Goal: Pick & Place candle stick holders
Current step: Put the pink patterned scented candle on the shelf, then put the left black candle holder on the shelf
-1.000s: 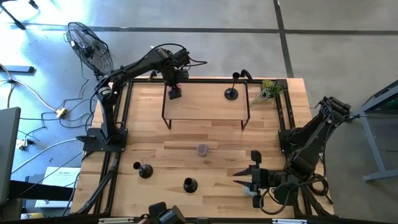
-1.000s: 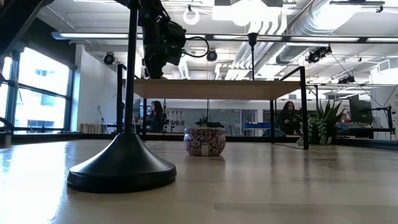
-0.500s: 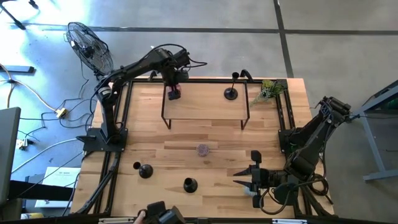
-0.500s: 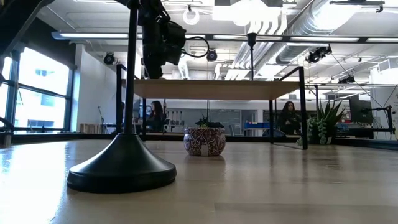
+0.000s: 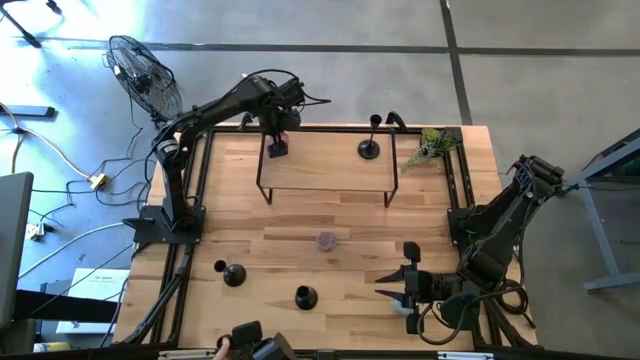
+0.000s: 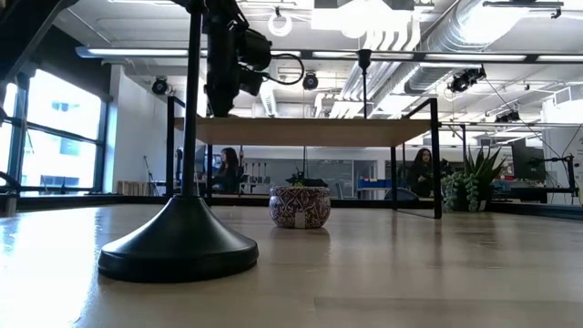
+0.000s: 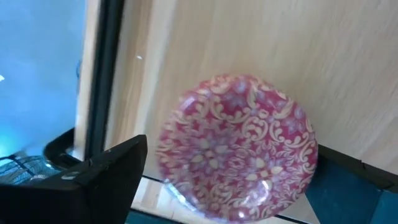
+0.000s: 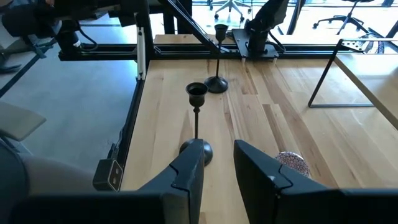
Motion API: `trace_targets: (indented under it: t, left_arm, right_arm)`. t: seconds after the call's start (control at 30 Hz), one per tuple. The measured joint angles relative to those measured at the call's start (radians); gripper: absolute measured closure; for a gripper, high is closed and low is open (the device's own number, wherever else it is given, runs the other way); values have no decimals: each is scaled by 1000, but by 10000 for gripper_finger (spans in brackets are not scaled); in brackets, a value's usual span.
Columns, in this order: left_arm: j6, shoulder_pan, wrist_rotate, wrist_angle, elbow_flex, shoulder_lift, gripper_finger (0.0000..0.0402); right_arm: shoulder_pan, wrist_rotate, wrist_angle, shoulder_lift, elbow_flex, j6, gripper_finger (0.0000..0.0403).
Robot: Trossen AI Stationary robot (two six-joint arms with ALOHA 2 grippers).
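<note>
No text, label, brand, number or sign can be read anywhere in these pictures, neither on the table's things nor in the room behind it.

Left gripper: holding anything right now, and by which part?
Nothing. The left gripper is open above a red patterned bowl on the raised shelf, with no grip on it. The right gripper is also empty.

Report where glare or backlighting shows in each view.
High view: white glare on the floor by the fan. Low view: ceiling lights backlight the near candle stick holder into a silhouette. Right wrist view: bright windows beyond the table.
</note>
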State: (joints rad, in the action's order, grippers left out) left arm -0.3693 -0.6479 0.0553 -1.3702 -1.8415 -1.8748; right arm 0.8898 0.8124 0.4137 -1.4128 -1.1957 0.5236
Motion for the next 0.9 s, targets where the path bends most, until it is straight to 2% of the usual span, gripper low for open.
trace_targets:
  t: [0.37, 0.6, 0.73, 0.83, 0.9]
  left_arm:
    - [7, 60, -22, -54, -150, 2, 21]
    - [46, 144, -24, -156, -336, 2, 21]
    - [125, 220, -122, -201, -456, 5, 21]
    - [225, 281, -223, -203, -506, 26, 21]
    - [233, 327, -258, -199, -518, 42, 21]
  right_arm:
    - [0, 0, 0, 0, 0, 0, 320]
    - [0, -12, 0, 0, 0, 0, 320]
    - [0, -21, 1, 0, 0, 0, 320]
    - [0, -23, 1, 0, 0, 0, 320]
    - [1, -25, 0, 0, 0, 0, 320]
